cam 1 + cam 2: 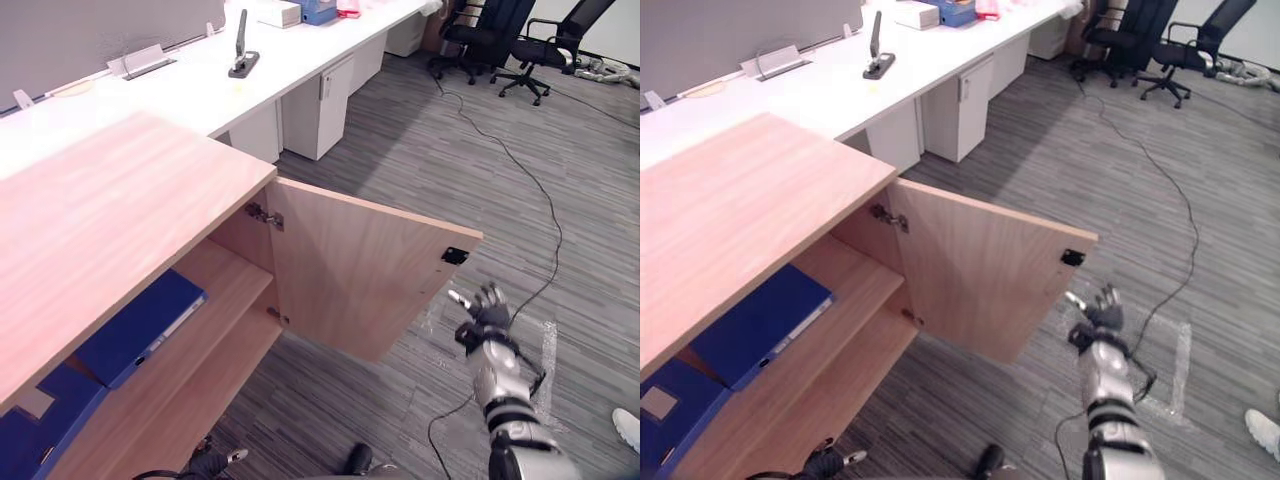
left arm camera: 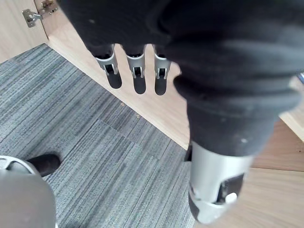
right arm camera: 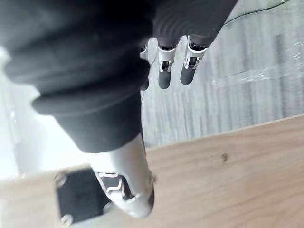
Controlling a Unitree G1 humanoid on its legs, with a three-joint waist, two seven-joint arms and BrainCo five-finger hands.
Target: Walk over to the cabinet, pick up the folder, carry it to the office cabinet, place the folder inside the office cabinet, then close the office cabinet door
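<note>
A blue folder (image 1: 145,325) lies flat on the upper shelf inside the wooden office cabinet (image 1: 110,215). The cabinet's door (image 1: 360,270) stands wide open, with a black latch (image 1: 455,256) at its free edge. My right hand (image 1: 485,320) is raised just beyond that free edge, a little below the latch, fingers (image 3: 164,71) straight and empty. Whether its thumb (image 3: 128,185) touches the door I cannot tell. My left hand (image 2: 138,78) hangs low over the carpet by the cabinet's bottom board, fingers straight, holding nothing.
More blue folders (image 1: 40,420) sit at the cabinet's lower left. A long white desk (image 1: 250,80) with drawer units (image 1: 320,105) runs behind the cabinet. Office chairs (image 1: 540,45) stand at the far right. A person's shoe (image 1: 628,425) shows at the lower right on the grey carpet.
</note>
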